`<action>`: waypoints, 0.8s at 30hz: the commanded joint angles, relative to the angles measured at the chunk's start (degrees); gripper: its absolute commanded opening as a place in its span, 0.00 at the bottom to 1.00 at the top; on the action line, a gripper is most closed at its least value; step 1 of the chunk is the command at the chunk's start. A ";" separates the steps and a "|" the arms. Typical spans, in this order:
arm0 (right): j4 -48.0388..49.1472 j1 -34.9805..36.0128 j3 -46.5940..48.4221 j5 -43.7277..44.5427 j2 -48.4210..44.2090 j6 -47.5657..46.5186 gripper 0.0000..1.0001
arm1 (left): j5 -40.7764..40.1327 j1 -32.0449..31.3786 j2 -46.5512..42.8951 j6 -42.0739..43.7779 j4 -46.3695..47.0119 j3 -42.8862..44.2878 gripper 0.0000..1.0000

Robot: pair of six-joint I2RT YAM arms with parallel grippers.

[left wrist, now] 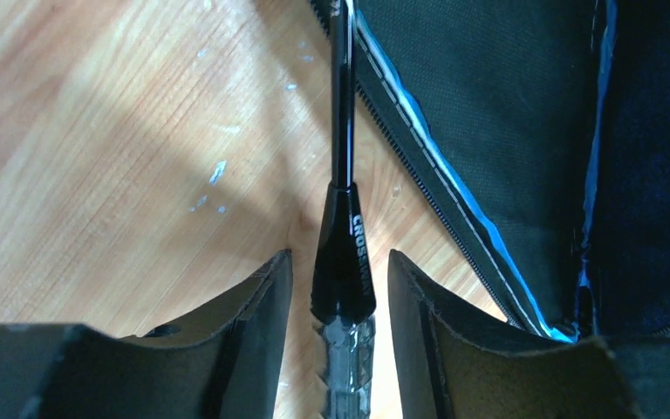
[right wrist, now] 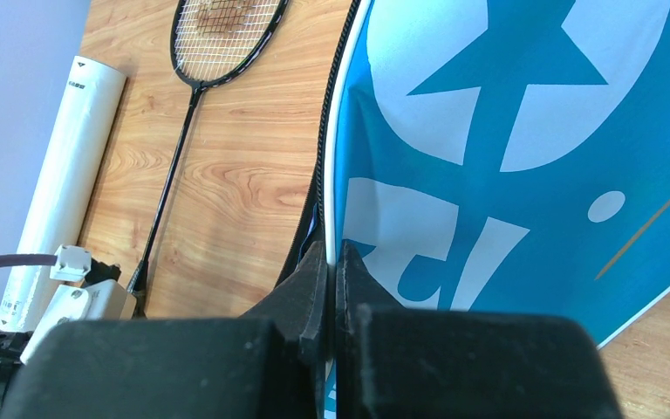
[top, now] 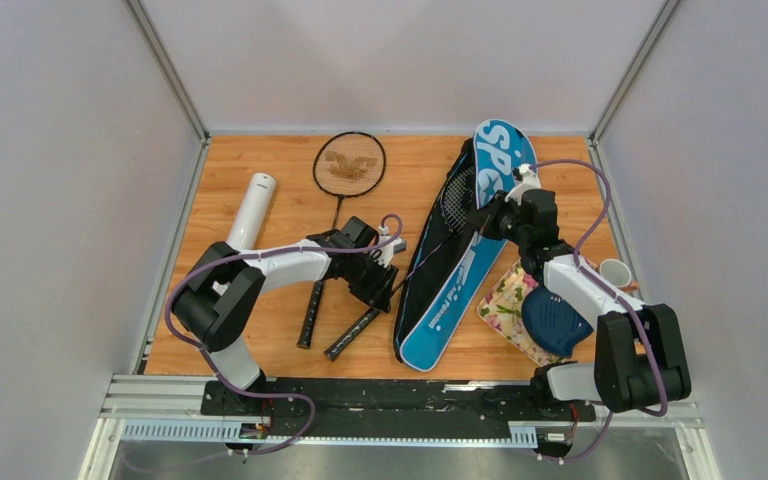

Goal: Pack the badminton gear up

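**Racket A** (left wrist: 343, 253): thin and black. Its head is tucked inside the open mouth of the blue cover. The shaft runs out diagonally toward the near left, and the wrapped handle lies on the table (top: 410, 160).

**Left gripper** (left wrist: 338, 260): jaws parted, with one finger on either side of the cone where shaft meets handle. A sliver of wood shows on both sides, so nothing is clamped.

**Blue cover** (top: 460, 290): racket-shaped with white lettering. It lies diagonally, right of the table's centre. The left edge is unzipped and the black lining is exposed.

**Right gripper** (right wrist: 331, 253): pinched tight on the zip edge of the cover's top flap, near the head end.

**Racket B** (top: 349, 163): black, flat on the wood left of the cover. Its head points to the far edge, and its handle lies near racket A's handle.

**White tube** (top: 252, 208): lies at the far left, near racket B but apart from it.

**Floral cloth** (top: 503, 305): near right, just beside the cover.

**Dark blue shell-shaped object** (top: 557, 322): rests on the cloth.

**Cup** (top: 615, 272): stands at the table's right edge.
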 commanded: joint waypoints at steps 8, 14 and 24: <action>3.76 0.11 1.28 -0.65 -0.42 -0.70 0.00 | -20.16 -6.45 -4.14 2.47 -2.83 4.76 0.00; 3.49 0.29 1.98 -0.65 0.54 0.18 0.00 | -30.35 -8.83 -7.40 -2.71 -7.59 11.27 0.00; 7.97 1.52 1.11 -2.23 2.04 5.89 0.00 | -25.71 -9.97 2.35 -12.20 -11.03 25.43 0.00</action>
